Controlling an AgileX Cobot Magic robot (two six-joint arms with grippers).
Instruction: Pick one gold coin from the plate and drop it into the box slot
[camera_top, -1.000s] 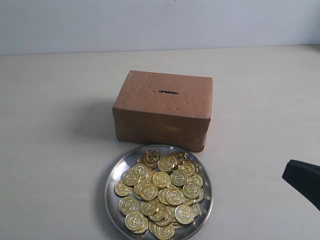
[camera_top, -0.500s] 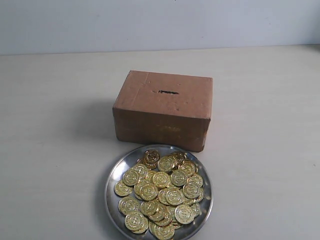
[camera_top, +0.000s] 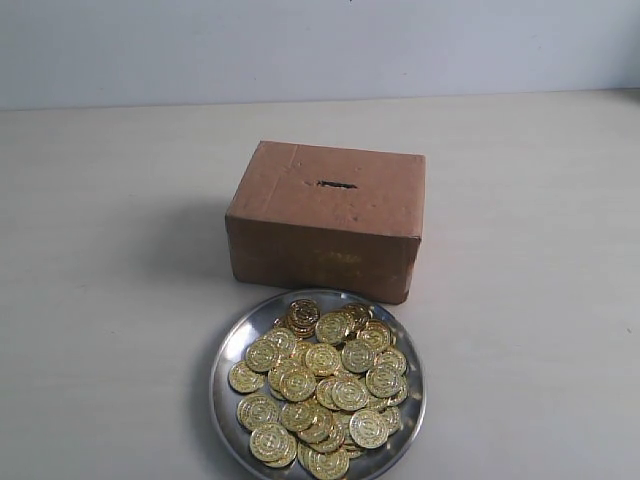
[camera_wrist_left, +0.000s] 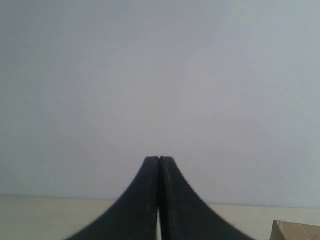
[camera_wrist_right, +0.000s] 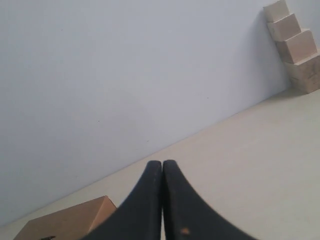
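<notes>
Left black gripper (camera_wrist_left: 159, 161), in its wrist view, is pressed closed, empty. Right black gripper (camera_wrist_right: 162, 163) likewise, brown cardboard box (camera_wrist_right: 70, 220) beyond. Exterior: short dark slot (camera_top: 337, 184) runs left-right across the box top; round silver plate (camera_top: 232, 341) of gold coins (camera_top: 320, 385) just before it.

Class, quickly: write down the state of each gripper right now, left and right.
Left gripper: closed, jaws pressed together, nothing visible between them.
Right gripper: closed, jaws pressed together, nothing visible between them.
</notes>
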